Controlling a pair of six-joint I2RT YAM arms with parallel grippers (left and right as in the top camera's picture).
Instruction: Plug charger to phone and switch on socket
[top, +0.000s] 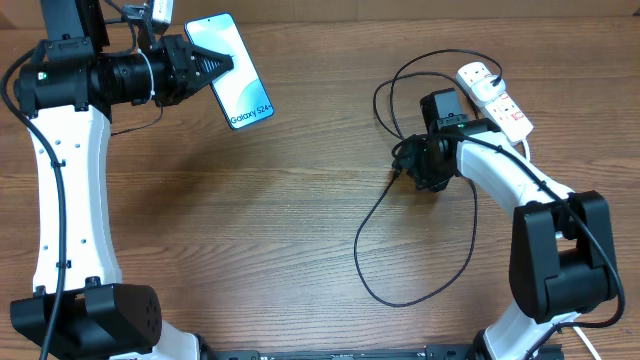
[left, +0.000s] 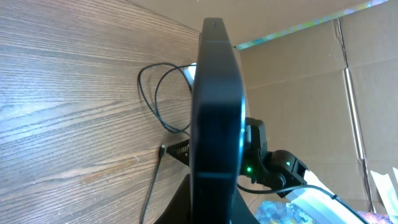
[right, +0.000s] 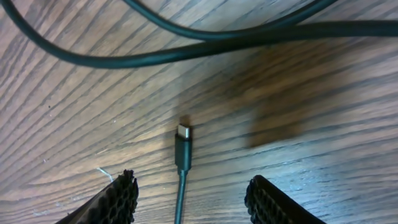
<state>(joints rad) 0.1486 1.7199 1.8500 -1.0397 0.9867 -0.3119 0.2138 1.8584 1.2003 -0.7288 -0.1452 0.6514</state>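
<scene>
- Currently the left gripper is clamped on the phone in the upper left of the overhead frame. The blue screen faces up, and the phone appears to be held clear of the table.
- The right gripper hangs low over the wood with its jaws apart and nothing grasped. The connector tip of the charger lies flat in the gap and touches neither finger.
- The socket sits at the upper right of the overhead frame, near the right arm.
- An off-centre close could nudge the tip sideways. It could also pinch the thin cable behind the tip, leaving the connector free to swivel.
- A cable loop crosses just beyond the tip, so reaching too far forward could snag it.
- Pulling the cable taut may drag the socket.
- Pressing the connector in could twist the phone in its grip.
</scene>
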